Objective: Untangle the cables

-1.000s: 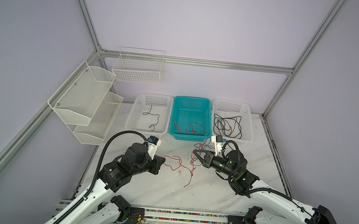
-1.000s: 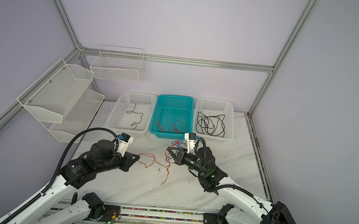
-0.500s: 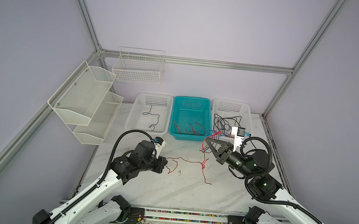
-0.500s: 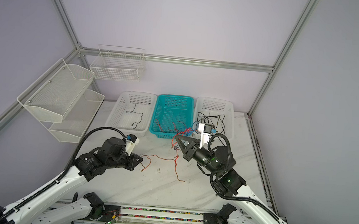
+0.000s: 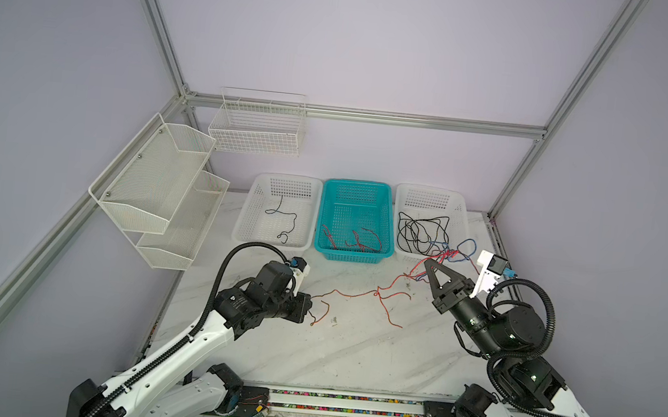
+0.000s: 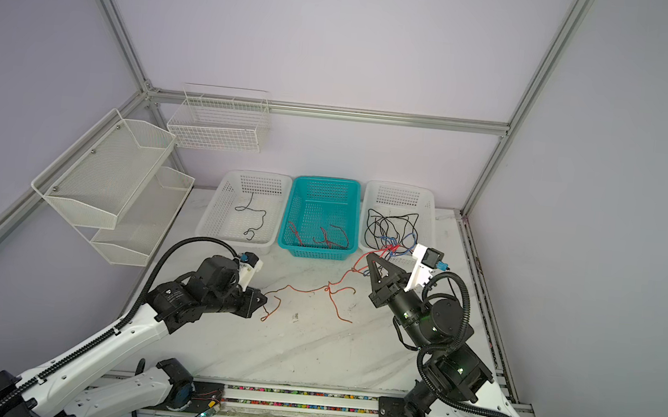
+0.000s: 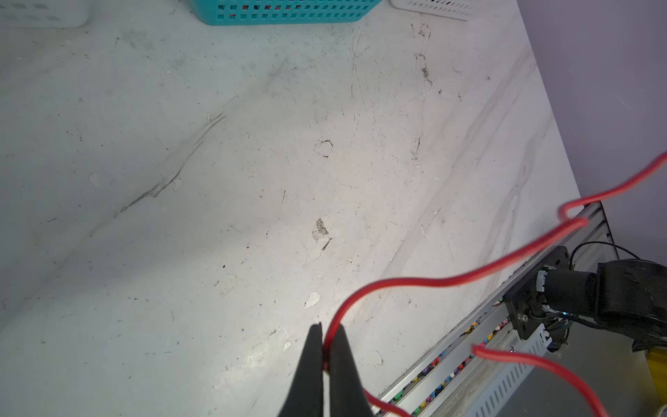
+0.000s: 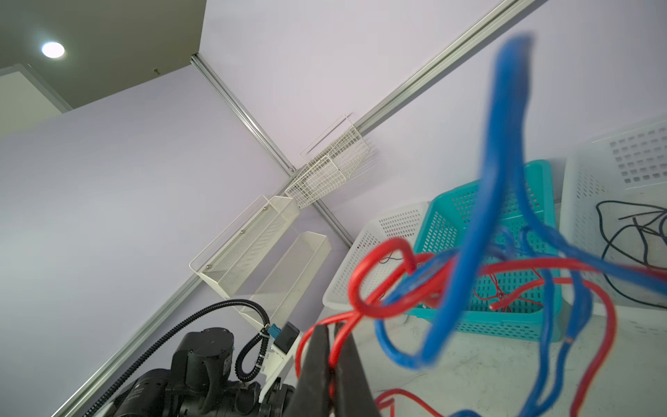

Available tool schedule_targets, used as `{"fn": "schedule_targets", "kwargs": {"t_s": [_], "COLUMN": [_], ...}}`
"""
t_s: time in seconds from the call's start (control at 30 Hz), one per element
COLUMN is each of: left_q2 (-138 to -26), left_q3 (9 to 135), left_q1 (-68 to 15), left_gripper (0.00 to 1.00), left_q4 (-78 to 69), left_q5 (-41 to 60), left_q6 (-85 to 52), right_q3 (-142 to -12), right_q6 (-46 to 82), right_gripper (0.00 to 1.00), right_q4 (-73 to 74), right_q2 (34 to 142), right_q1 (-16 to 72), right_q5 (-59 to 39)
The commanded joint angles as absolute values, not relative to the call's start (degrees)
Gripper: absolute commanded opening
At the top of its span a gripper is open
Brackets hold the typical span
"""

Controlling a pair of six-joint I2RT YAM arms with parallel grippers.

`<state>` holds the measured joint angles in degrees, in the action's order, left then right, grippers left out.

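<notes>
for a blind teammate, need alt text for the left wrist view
The left hand, shut, pinches a red cable that loops away over a scuffed white table; a teal basket stands farther off.

Your table [image 5: 351,357] is white marble streaked with grey veins. Across it you have a red cable [image 5: 351,294], and you also have a blue cable [image 8: 501,144]. Your middle basket [image 5: 357,186] is teal, pierced with a grid of square holes, and carries red wires [image 5: 358,241]. The left basket [image 5: 285,177] and right basket [image 5: 430,188] are white with the same grid; the thin cables [image 5: 415,234] in the right one are black. The mesh shelf [image 5: 151,175] is cream, the wire rack [image 5: 256,135] a white square grid. Your walls [image 5: 359,53] are pale lilac, the frame [image 5: 374,116] silver. The left gripper [image 7: 326,355] and right gripper [image 8: 332,357] are black.
</notes>
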<state>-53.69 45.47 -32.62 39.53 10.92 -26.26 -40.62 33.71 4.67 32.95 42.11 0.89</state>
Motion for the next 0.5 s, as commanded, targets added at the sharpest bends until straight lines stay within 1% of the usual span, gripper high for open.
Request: {"fn": "schedule_targets", "kwargs": {"t_s": [0.0,0.13,0.27,0.4,0.47], "left_q2": [-51.10,-51.91,-54.36,-55.48,-55.62], "left_q3": [44.63,42.82,41.92,42.11,42.34], "left_q1": [-32.21,-32.11,-32.00,-31.09,-29.98], "left_gripper": [0.00,0.00,0.00,0.00,0.00], "left_q4": [38.10,34.43,32.08,28.61,27.01], "left_q5": [13.23,17.03,17.84,18.26,18.30], "left_q6": [-28.09,-30.82,-32.06,-33.51,-34.45], "right_q3": [-36.48,-32.45,-28.83,-26.18,-24.37], "right_q6": [31.28,31.32,31.94,32.20,32.49], "right_gripper": [0.00,0.00,0.00,0.00,0.00], "right_q4": [9.50,14.60,21.43,24.21,24.52], "right_q2": [33.40,33.63,34.38,37.22,37.91], "right_q1": [41.86,41.89,41.84,41.84,41.80], "right_q5": [-8.64,-15.26,-22.36,-26.38,-26.25]}}
